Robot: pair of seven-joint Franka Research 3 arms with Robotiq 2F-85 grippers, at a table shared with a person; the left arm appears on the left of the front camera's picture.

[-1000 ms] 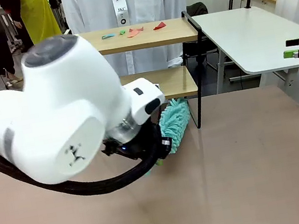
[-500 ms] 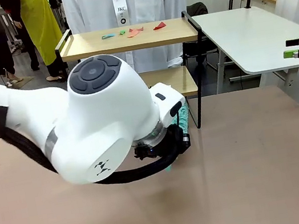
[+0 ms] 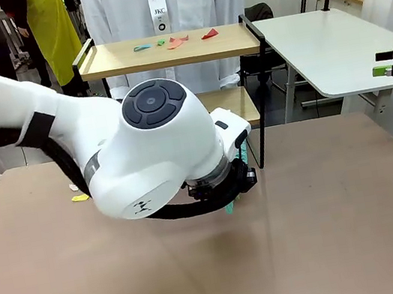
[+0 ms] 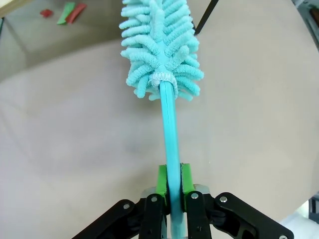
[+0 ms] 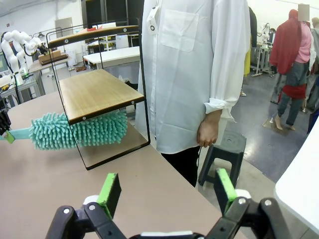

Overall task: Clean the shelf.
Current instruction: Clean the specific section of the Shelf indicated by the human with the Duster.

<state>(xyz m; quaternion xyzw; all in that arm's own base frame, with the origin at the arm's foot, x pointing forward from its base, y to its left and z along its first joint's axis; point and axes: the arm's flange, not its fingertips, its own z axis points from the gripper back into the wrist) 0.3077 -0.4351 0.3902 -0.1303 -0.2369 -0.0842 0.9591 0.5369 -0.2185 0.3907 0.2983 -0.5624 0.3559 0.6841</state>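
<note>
The shelf (image 3: 172,50) stands at the table's far edge, with several coloured paper scraps (image 3: 178,42) on its top board. My left gripper (image 4: 172,180) is shut on the thin handle of a teal fluffy duster (image 4: 162,45). In the front view my left arm covers that gripper, and just a sliver of the duster (image 3: 242,155) shows by the shelf's black leg. In the right wrist view the duster head (image 5: 79,130) lies under the shelf's lower board (image 5: 97,92), just above the tabletop. My right gripper (image 5: 168,191) is open and holds nothing; it hovers over the right end of the brown table.
A person in a white shirt (image 5: 194,74) stands behind the shelf, one hand hanging down. A white side table (image 3: 315,42) adjoins the shelf on the right. A small yellow scrap (image 3: 80,198) lies on the brown table (image 3: 333,229) at the left.
My left arm has swung right and toward the shelf, carrying the duster with it. The duster head, plainly in view a second ago, is now mostly behind the arm. The right arm has not moved.
</note>
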